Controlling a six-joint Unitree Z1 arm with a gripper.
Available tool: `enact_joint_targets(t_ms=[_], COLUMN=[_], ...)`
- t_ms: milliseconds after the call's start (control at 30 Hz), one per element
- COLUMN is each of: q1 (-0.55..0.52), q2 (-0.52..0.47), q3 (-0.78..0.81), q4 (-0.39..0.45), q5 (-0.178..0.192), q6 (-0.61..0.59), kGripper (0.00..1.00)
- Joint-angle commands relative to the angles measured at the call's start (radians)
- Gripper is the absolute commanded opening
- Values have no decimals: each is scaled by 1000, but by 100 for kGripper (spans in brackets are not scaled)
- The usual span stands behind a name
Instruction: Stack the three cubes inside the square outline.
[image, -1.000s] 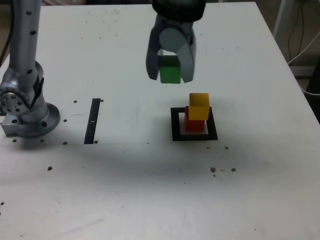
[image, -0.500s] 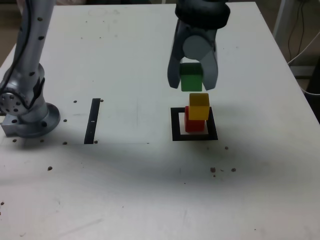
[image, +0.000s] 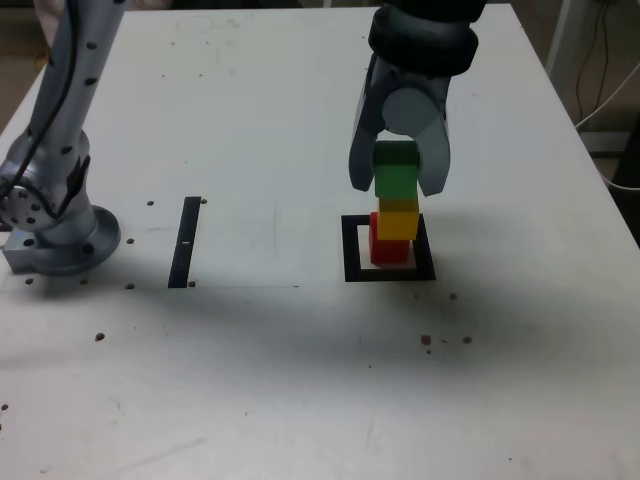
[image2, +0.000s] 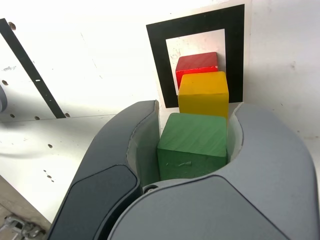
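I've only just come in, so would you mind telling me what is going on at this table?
The robot's gripper is holding the green cube between its fingers, at or just above the yellow cube. The yellow cube sits on the red cube, slightly off-centre, and the red one stands inside the black square outline. The green cube has not been released; whether it touches the yellow one yet, I can't tell.

Arm reaching over table; end effector (image: 398, 180) pointing down, fingers closed in grip.
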Motion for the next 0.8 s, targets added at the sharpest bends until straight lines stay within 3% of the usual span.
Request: enact_joint_targets(t_ms=[0,767], q1=[-1,20], q2=[7,35], q3=[-3,22], q4=[10,-3], q5=[-2,0], q6=[-2,10], kGripper=[29,31])
